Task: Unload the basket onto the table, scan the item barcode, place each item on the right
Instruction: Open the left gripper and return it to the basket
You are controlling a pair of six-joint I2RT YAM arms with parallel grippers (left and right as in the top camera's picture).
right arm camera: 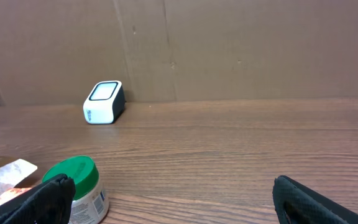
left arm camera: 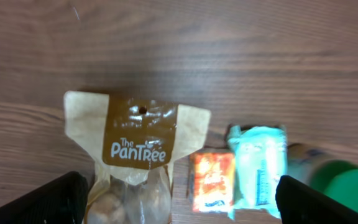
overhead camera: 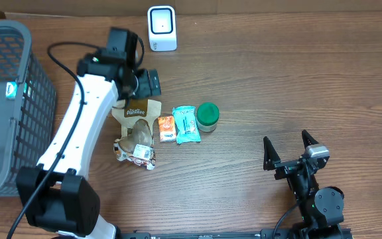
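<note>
The left tool [overhead camera: 141, 85] hangs over the bag [overhead camera: 136, 123] with its jaws spread as wide as they go and nothing between them. The right tool [overhead camera: 289, 151] is just as wide and just as empty, parked well apart at about 4 o'clock from the cluster of goods, so the left arm is plainly the nearer one.

The bag is probably the item to scan. It lies flat on the bench [overhead camera: 277, 73], its long axis running roughly 12 to 6 in the overhead view, brown header at the 12 end and crumpled foot at 6. The scanner [overhead camera: 162, 28] stands up-bench, at about 1 o'clock from the header (near, but not touching anything).

In the left wrist view the two fingers sit at 8 and 4 o'clock, so their closing line crosses the bag's long axis, which suits a pinch across the neck. The bag is off-centre, though, toward the finger at 8. The orange packet [left arm camera: 212, 180] and teal packet [left arm camera: 258, 167] also lie between the fingers, just beside the bag at its 3 o'clock side. A shift toward 9 looks needed before descending. No barcode shows on the upward face, so I cannot tell which side must meet the scanner.
</note>
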